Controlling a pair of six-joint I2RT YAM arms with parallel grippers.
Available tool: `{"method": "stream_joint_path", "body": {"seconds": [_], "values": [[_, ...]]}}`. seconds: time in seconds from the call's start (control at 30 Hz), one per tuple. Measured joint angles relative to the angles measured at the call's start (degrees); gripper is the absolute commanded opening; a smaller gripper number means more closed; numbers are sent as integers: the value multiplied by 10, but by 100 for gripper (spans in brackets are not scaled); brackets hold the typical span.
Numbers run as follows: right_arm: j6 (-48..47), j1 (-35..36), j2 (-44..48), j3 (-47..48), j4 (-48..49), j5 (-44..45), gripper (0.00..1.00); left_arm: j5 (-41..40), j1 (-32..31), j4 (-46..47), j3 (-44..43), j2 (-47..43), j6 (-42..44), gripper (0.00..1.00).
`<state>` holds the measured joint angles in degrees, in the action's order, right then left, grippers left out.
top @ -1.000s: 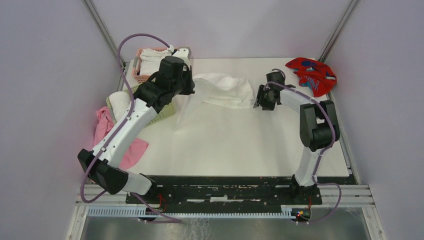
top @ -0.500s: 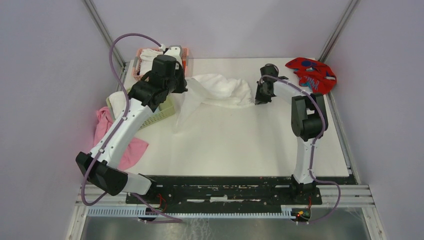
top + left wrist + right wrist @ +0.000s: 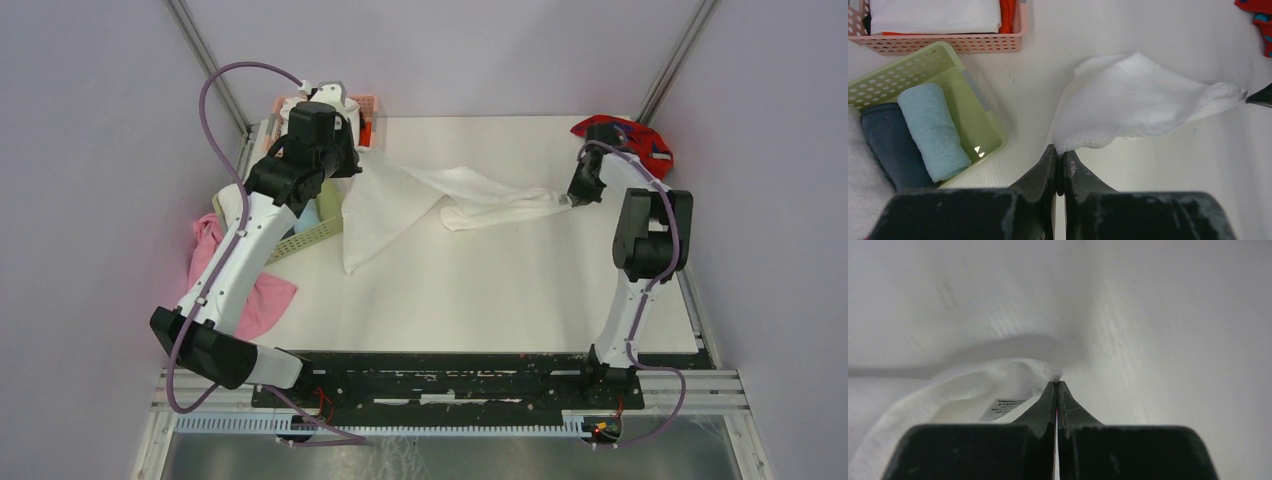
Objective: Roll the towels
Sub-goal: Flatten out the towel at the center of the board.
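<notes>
The large white towel [image 3: 430, 195] is stretched across the back of the table between both grippers. My left gripper [image 3: 352, 160] is shut on its left corner [image 3: 1064, 146], lifted near the baskets. At the right, my right gripper [image 3: 572, 200] is shut on the other corner [image 3: 1055, 376], a care label [image 3: 1003, 408] hanging beside the jaws. A loose flap [image 3: 370, 225] droops onto the table. The red towel with teal-blue marks [image 3: 630, 140] lies crumpled at the back right corner, behind the right arm. A rolled light blue towel [image 3: 932, 130] lies in the green basket [image 3: 980, 117].
A pink basket [image 3: 948, 42] with folded white and red cloth stands at the back left. In the green basket a dark blue roll [image 3: 885, 147] lies beside the light blue one. A plain pink cloth [image 3: 215, 265] hangs off the table's left edge.
My right gripper closed on the white towel's right edge and pulled it toward the right. My left gripper drew its corner back and left. The towel went from bunched to stretched out.
</notes>
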<state>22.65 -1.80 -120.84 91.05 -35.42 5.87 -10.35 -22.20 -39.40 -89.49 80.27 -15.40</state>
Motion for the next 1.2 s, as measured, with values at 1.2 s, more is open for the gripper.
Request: {"method": "stream_joint_path", "body": {"seconds": [1.2], "values": [[-142, -137, 501, -193, 174, 50, 0, 109, 15, 259, 176, -21, 59, 5]]}}
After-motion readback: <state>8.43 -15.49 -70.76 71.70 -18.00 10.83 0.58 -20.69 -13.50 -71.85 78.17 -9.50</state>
